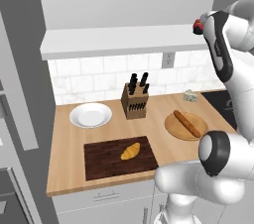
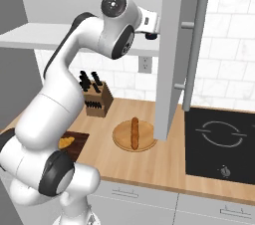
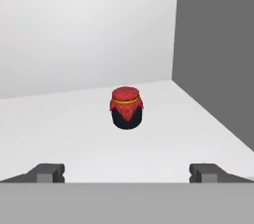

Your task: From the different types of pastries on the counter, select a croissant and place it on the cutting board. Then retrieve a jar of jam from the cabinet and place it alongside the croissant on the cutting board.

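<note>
A jar of jam (image 3: 126, 107), squat and dark with a red cloth-like lid bound by a yellow band, is seen standing upright on the pale floor of the cabinet (image 3: 74, 134), straight ahead of the tool (image 3: 127, 172) and well apart from it, centred between the two finger tips. No label or writing can be read on the jar. The tool is spread to its widest, with nothing gripped and nothing touched. On the surface (image 1: 67, 148) below, the croissant (image 1: 130, 151) is shown lying on the dark cutting board (image 1: 106, 161), near its right half. A long brown baguette-like stick (image 1: 186, 123) is laid across a round light-wood board (image 1: 173, 128), while a white plate (image 1: 91, 115) and a knife block (image 1: 134, 101) are set farther back, by the tiled wall.
</note>
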